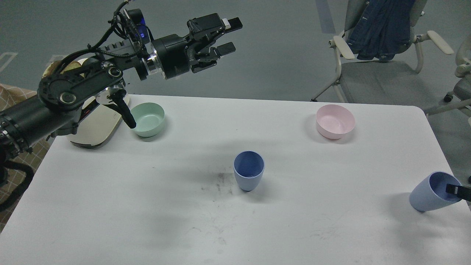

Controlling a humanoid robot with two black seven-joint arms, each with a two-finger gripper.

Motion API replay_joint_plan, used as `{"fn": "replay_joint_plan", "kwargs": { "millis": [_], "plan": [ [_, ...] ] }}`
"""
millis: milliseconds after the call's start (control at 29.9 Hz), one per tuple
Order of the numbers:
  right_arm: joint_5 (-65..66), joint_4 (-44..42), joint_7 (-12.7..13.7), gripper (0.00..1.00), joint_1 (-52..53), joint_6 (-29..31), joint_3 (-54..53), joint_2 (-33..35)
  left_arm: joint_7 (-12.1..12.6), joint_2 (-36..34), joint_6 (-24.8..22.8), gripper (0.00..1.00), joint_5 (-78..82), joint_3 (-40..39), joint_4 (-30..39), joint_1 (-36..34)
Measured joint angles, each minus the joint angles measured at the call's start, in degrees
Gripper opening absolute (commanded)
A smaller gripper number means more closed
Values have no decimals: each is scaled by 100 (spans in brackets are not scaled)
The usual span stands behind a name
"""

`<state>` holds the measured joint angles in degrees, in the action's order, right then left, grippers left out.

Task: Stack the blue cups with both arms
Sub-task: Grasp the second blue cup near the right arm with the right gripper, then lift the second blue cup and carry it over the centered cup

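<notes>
One blue cup (pixel 248 171) stands upright near the middle of the white table (pixel 147 198). The second blue cup (pixel 427 195) stands upright at the table's right edge, its mouth facing up. A dark fingertip of my right gripper (pixel 454 190) comes in from the right edge and lies in that cup's mouth; the rest of the gripper is out of view. My left gripper (pixel 229 35) is open and empty, held high over the back middle of the table, well away from both cups.
A mint-green bowl (pixel 149 119) stands at the back left under my left arm, next to a cream flat device (pixel 97 127). A pink bowl (pixel 335 121) stands at the back right. An office chair with a denim jacket (pixel 382 33) is beyond the table.
</notes>
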<state>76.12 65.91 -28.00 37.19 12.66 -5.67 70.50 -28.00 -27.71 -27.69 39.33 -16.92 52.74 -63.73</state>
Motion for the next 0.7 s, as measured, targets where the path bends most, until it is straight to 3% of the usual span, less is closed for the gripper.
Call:
{"fn": "replay_joint_plan", "kwargs": {
  "millis": [301,468,702],
  "plan": [
    [-19,112,3,0,192,1,-71,72,0,-2,0,83,-5,-5,0,1],
    [56,302,2,0,995,101,-133,261,0,10,0,83,-5,-5,-1,0],
    [837,74,-2,0,2710,700,-41,-609,-1,-22,0,83,-3,-4,-2,-4]
  ]
}}
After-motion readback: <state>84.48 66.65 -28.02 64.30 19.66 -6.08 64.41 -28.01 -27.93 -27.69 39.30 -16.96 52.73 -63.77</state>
